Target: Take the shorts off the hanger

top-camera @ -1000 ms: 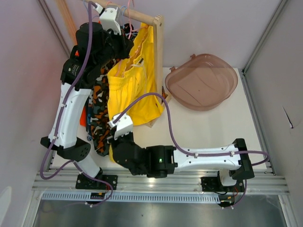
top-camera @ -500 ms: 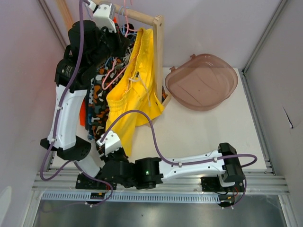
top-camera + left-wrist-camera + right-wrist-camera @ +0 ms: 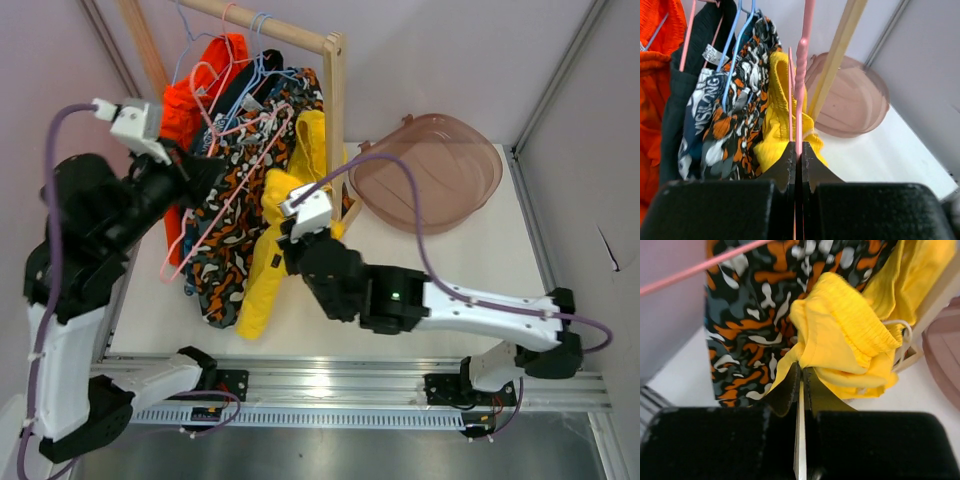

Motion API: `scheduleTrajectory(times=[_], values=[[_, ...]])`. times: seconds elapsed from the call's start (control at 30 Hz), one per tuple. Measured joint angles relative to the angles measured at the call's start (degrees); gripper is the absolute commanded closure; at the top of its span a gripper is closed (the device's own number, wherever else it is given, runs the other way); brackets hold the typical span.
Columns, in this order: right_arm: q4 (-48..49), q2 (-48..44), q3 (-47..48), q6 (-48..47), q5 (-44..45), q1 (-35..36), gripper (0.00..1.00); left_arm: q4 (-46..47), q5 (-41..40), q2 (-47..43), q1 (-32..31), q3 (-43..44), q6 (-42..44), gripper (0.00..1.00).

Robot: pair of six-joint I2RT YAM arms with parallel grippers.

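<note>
Claws on both arms are gripping. The right claw (image 3: 801, 369) is pinching shut on a fold of the yellow shorts (image 3: 262, 285), which are dangling at the centre of the top view, just left of the wooden rack (image 3: 336, 100) post and above the counter (image 3: 470, 265). The left claw (image 3: 799, 150), at upper left, is clamping the pink hanger (image 3: 801, 55). The camouflage shorts (image 3: 222, 255) and orange shorts (image 3: 205, 70) are hanging beside it.
</note>
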Motion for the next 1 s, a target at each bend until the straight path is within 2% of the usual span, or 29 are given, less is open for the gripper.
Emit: scheduleTrajectory(times=[0.1,0.17,0.3,0.4,0.47,0.53,0.7,0.77,0.9,1.0], values=[[0.13,-5.64,0.07,-1.16,1.07,0.96,1.00,-1.49,2.38,-3.76,-0.50,1.40,-1.60,1.00],[-0.15,-8.83,-0.57,-0.94,1.07,-0.42,1.00,-1.33,5.03,-7.69,-0.94,-0.83,-3.41,1.00],[-2.23,-12.57,-1.79,-0.55,-0.11,-7.30,1.00,1.81,12.22,-20.59,-1.20,-15.50,-6.14,1.00],[-5.22,-12.37,0.83,-2.08,-0.48,-10.67,1.00,0.96,14.84,-28.11,-1.33,-26.58,-6.84,1.00],[-7.28,-11.52,4.44,-4.46,-0.81,-11.52,1.00,-0.26,14.23,-30.27,-1.36,-30.91,-6.88,1.00],[-9.11,-9.09,12.11,-7.15,-2.60,-13.44,1.00,-1.73,13.16,-30.82,-1.36,-33.16,-6.64,1.00],[-12.52,3.28,43.65,-14.45,-9.70,-29.64,1.00,-2.14,10.73,-30.75,-1.36,-33.79,-5.31,1.00],[-8.98,7.17,51.98,-17.68,-12.28,-36.37,1.00,-1.95,10.25,-30.64,-1.36,-33.79,-4.63,1.00],[-1.92,7.58,50.29,-19.43,-18.43,-51.06,1.00,-1.66,9.09,-29.94,-1.36,-33.79,-3.56,1.00],[1.27,10.38,49.46,-15.06,-24.26,-62.99,1.00,-1.07,8.13,-28.92,-1.36,-33.86,-2.58,1.00]])
